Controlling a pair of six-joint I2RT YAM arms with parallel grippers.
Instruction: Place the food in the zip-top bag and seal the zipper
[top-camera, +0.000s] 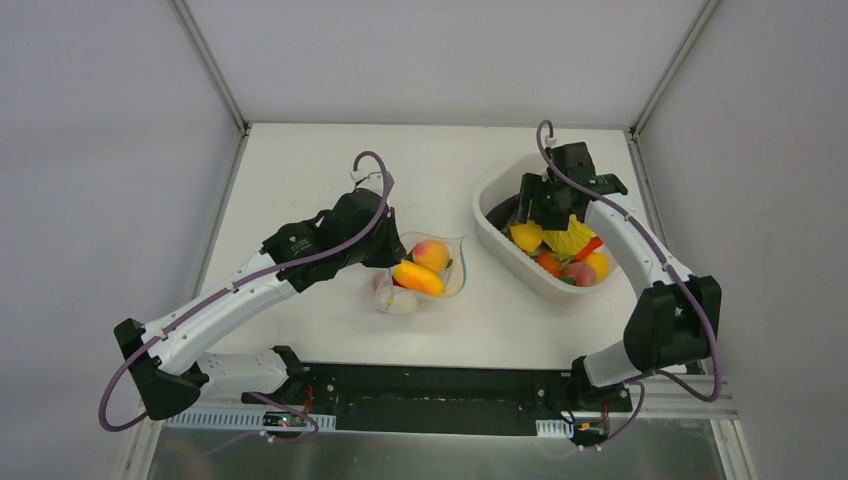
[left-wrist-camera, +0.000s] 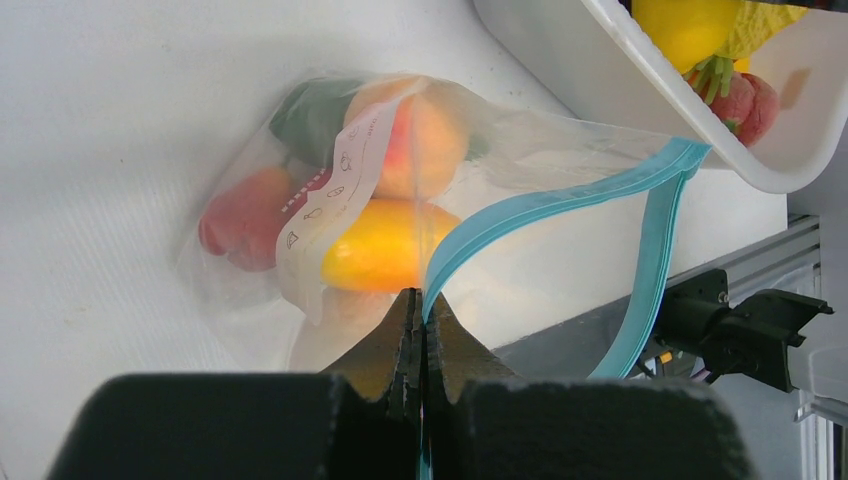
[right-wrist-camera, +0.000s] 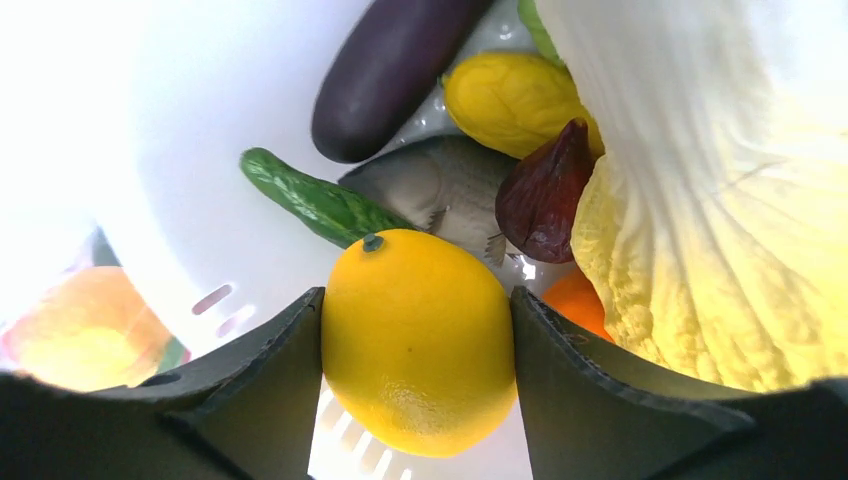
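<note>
The clear zip-top bag (top-camera: 425, 268) lies at mid-table with an orange-yellow fruit, a peach and a red piece inside; it also shows in the left wrist view (left-wrist-camera: 400, 200). My left gripper (left-wrist-camera: 424, 310) is shut on the bag's teal-blue zipper (left-wrist-camera: 560, 195) edge, holding the mouth open. In the top view that gripper (top-camera: 385, 250) sits at the bag's left. My right gripper (right-wrist-camera: 417, 335) is in the white tub, both fingers pressed on a yellow lemon (right-wrist-camera: 418, 340); in the top view it (top-camera: 530, 225) is at the tub's left part.
The white tub (top-camera: 500, 250) stands at right and holds an eggplant (right-wrist-camera: 395, 65), cucumber (right-wrist-camera: 310, 200), grey fish (right-wrist-camera: 420, 195), dark red fig (right-wrist-camera: 545, 185), cabbage (right-wrist-camera: 700, 220) and other fruits. The tub's rim (left-wrist-camera: 700, 130) is close to the bag mouth.
</note>
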